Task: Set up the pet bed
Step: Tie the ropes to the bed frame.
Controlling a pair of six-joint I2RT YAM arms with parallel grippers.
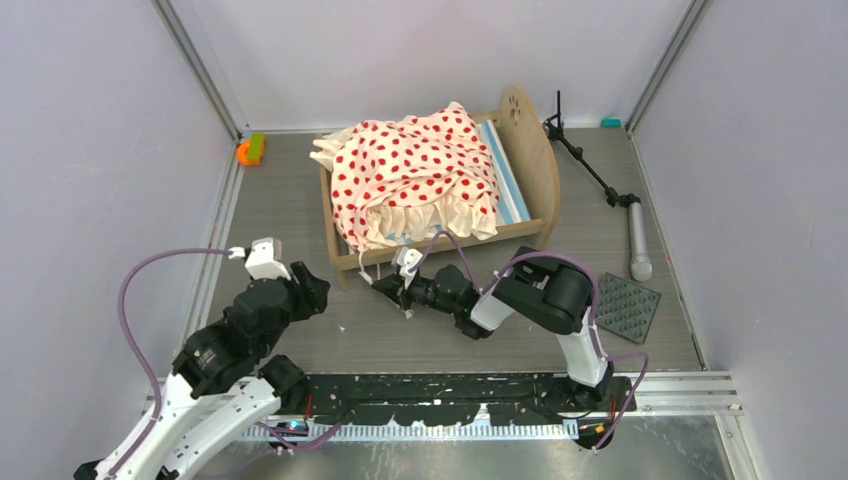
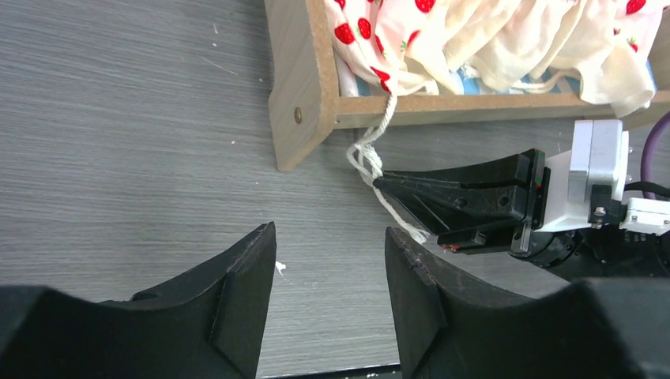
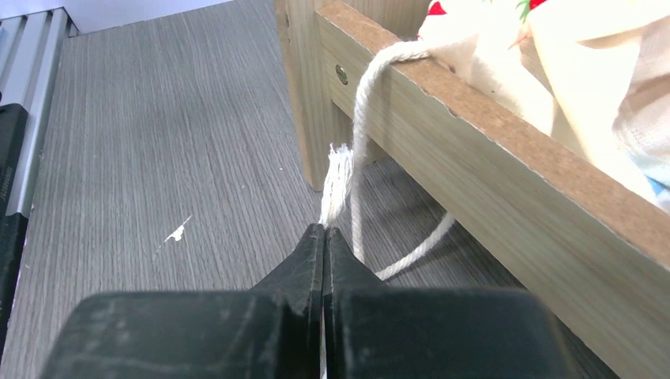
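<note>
Near the tabletop's front edge the left gripper (image 2: 329, 231) stands parted and empty, the right gripper (image 3: 324, 234) clenched on the limp white cord (image 3: 357, 134) trailing over the rail of the stiff light-wood pet bed (image 1: 530, 150) toward the rear edge, its soft cream red-spotted ruffled bedding (image 1: 410, 165) judged best pinched at the hem.

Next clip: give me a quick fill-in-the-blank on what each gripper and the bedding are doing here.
1. The right gripper is shut on a white ____.
2. The left gripper is ____ and holds nothing.
3. The dotted bedding lies heaped on the ____.
Missing words: cord; open; bed.
</note>
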